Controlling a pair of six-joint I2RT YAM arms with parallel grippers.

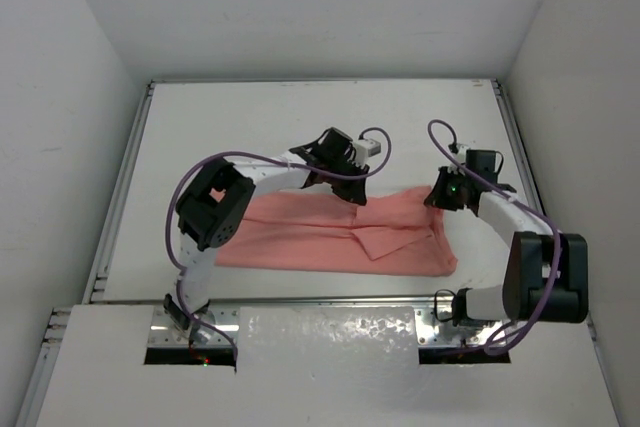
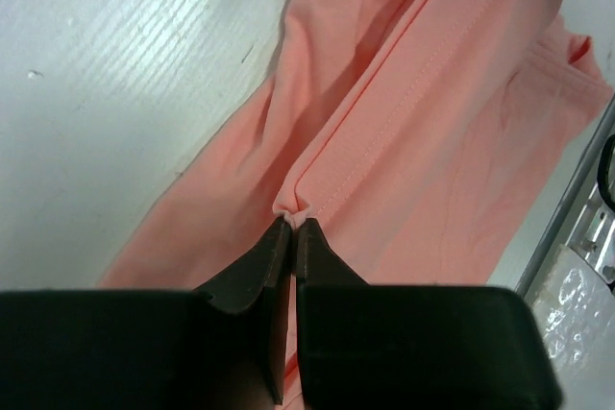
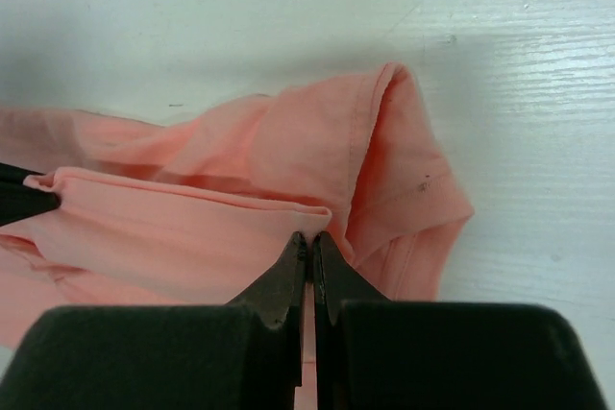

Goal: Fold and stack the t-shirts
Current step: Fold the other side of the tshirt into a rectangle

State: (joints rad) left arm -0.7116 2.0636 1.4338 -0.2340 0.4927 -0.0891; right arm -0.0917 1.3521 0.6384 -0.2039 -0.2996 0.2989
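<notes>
Grip is clenched on both sides: left hand (image 2: 293,225) pinches a stitched hem of the t-shirt (image 1: 300,242), right hand (image 3: 309,239) nips a folded edge nr its end, prob. to lift that far side over for a fold. Shirt lies part-folded across mid worktop (image 1: 300,117), betw. the arms; no bin seen.

Bright, even overhead light, soft shadows, wrist views blurred up close
</notes>
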